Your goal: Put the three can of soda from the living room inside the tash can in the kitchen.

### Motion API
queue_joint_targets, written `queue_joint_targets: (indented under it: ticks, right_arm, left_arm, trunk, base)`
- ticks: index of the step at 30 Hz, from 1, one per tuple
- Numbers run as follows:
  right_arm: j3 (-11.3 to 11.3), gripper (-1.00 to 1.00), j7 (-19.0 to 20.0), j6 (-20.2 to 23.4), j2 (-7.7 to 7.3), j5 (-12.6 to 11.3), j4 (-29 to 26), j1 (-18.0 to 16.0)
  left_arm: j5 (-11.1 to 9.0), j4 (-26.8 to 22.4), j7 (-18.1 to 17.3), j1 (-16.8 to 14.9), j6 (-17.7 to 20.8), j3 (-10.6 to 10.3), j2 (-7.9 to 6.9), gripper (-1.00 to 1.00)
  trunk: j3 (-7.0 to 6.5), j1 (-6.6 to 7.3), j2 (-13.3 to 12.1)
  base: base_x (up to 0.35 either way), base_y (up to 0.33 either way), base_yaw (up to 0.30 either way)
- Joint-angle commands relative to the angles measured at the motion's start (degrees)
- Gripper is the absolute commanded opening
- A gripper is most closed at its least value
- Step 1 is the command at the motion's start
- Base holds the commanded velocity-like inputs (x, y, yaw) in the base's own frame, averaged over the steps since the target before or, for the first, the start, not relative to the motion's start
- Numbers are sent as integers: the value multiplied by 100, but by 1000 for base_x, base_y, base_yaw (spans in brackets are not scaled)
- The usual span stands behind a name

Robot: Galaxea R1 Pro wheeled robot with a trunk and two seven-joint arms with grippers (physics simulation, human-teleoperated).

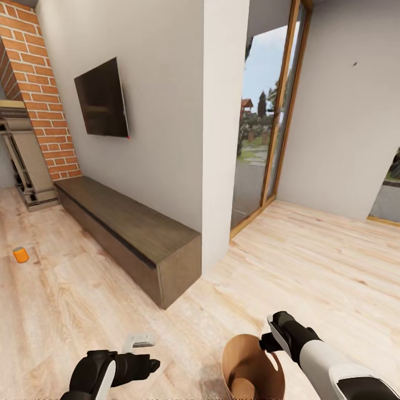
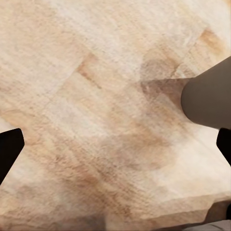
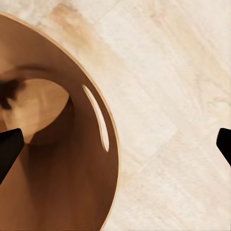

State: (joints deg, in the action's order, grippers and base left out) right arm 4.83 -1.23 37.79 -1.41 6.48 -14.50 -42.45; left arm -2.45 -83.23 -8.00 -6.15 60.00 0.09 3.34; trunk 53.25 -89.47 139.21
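orange can out of reach, bin at the right hand

pale plank floor (image 1: 311, 266) runs through the living room, past a low wood cabinet (image 1: 128, 233) under a wall tv (image 1: 103, 100) and a brick chimney (image 1: 39, 94). one orange soda can (image 1: 21, 254) stands upright on the floor at the far left, near the chimney and well apart from both arms. the other two cans cannot be placed from these pictures.

the trash can (image 1: 253, 366) sits on the floor at the robot's front, just beside the right hand (image 1: 270, 340); its orange-brown inside looks empty as far as the bottom shows. in the right wrist view the rim (image 3: 103, 120), with its slot handle, lies between the two dark fingertips (image 3: 9, 149), which stand wide apart and hold nothing. whether a finger touches the rim cannot be told.

the left hand (image 1: 150, 364) hovers low over bare floor. in the left wrist view its fingertips (image 2: 9, 149) are spread, nothing between them, with a grey rounded shape (image 2: 207, 101) near one side.

risks, as judged: no can appears binned, so the job looks early. the can is far to the left, so reaching it calls for a base move; turning could knock the bin with the right arm or tip it, since it stands so close. a careless approach could also topple the can and send it rolling.
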Motion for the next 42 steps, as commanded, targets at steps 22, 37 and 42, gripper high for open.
queue_joint_targets:
  ticks: [22, 37, 42]
  right_arm:
    - [1, 100, 0, -2, -61, 1, 0, 1]
    - [0, 100, 0, -9, -88, 2, 0, 4]
    - [0, 100, 0, -9, -88, 0, 0, 2]
  left_arm:
    - [-1, -1, 0, 0, 0, -9, 0, 100]
    - [-1, -7, 0, 0, 0, -14, 8, 100]
    - [-1, -8, 0, 0, 0, -17, 9, 100]
  trunk:
    - [424, -249, 417]
    - [601, -269, 428]
    - [667, -277, 432]
  base:
    - [0, 0, 0]
    - [0, 0, 0]
    - [0, 0, 0]
